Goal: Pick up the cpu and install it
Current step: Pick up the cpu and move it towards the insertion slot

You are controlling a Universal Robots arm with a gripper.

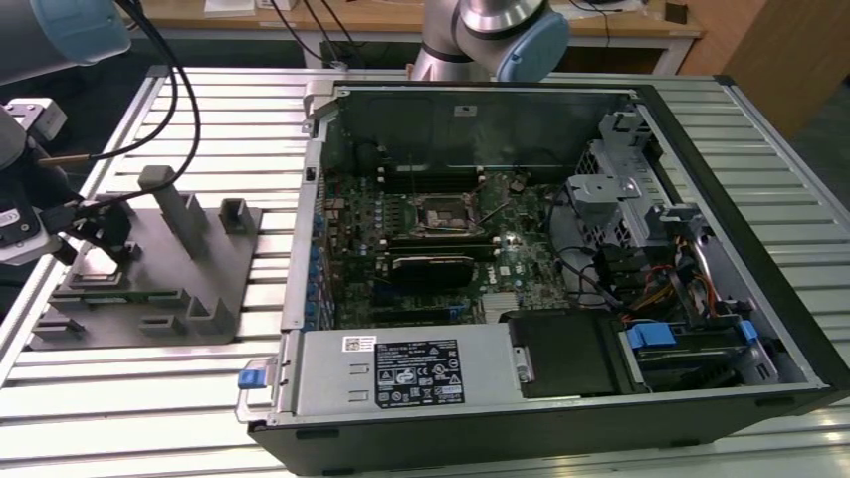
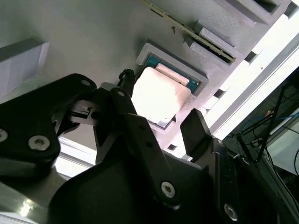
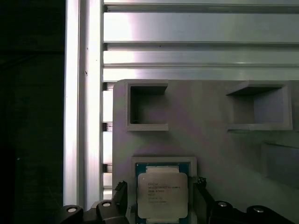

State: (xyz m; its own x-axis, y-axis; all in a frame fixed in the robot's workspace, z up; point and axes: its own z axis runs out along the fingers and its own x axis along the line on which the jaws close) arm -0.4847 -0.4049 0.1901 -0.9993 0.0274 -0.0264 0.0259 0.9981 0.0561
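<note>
On slatted metal table (image 1: 133,398) | grey tray (image 3: 201,140) holds cpu (image 3: 162,197) | gripper (image 3: 161,186) spread astride

Reaching from the base (image 1: 489,30) at the slatted table's (image 1: 199,398) far edge toward its edge on the exterior view's left; gripper (image 3: 161,200) pointed down, black fingers (image 3: 204,199) spread apart, clamped on nothing.

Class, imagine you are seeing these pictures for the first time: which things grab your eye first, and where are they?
The open computer case dominates the exterior view, its motherboard laid bare, on a slatted metal table. In the first wrist view, the pale silver cpu lies in a pocket of a gray fixture, with the open gripper straddling it.
</note>
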